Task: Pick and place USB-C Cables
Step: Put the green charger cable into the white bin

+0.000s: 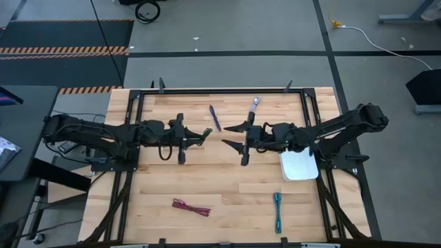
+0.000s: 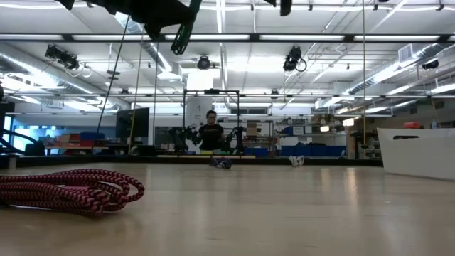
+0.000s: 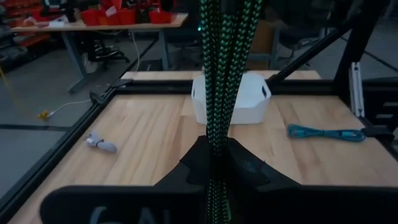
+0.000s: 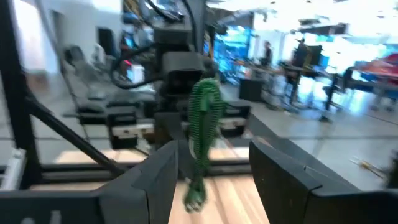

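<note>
My left gripper [image 1: 201, 135] is over the table's middle, raised, and shut on the green cable bundle [image 3: 217, 74]. My right gripper [image 1: 234, 136] faces it from the right, open and empty. In the right wrist view the green bundle [image 4: 204, 124] hangs just ahead of the right gripper's spread fingers [image 4: 163, 177]. The dark purple cable [image 1: 215, 117] and the silvery lilac cable [image 1: 255, 104] lie flat on the far part of the table. The maroon red cable [image 1: 191, 205] and the teal cable [image 1: 277, 211] lie flat on the near part. My left gripper pinches the green bundle between its two fingers [image 3: 198, 163], several strands together. The bundle reaches out past the fingertips toward my right gripper. It is lifted clear of the table, and its free end [image 4: 194, 196] hangs down.
The white tray [image 1: 298, 165] stands on the table's right side, partly under my right arm. A black frame [image 1: 220, 90] borders the table. In the low view the maroon cable [image 2: 71, 189] lies near the camera. A person [image 2: 210, 131] stands far back in the room.
</note>
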Motion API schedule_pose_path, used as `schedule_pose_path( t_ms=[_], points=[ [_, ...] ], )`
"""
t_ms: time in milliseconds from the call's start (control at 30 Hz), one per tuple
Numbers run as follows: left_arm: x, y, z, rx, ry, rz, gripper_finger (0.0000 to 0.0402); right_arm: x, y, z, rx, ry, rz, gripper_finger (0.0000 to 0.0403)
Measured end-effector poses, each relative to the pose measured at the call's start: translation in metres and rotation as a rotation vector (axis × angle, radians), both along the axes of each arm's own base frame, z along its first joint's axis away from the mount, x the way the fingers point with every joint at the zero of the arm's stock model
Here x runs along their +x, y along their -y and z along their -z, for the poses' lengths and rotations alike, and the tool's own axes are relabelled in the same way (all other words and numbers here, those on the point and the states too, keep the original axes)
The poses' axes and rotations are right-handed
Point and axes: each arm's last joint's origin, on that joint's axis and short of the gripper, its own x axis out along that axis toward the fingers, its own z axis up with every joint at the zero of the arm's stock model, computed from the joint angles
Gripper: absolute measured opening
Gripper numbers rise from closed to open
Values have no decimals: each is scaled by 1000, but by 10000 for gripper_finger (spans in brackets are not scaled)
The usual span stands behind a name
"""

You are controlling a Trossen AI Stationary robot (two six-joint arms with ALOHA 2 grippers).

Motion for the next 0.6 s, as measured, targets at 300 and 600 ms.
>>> schedule_pose_path(
  t_ms=[300, 600],
  points=[
    [20, 5, 6, -14, 70, 29, 34, 26, 9, 21, 15, 94, -83, 205],
    [36, 9, 17, -34, 90, 37, 37, 27, 16, 22, 44, 98, -65, 205]
  ],
)
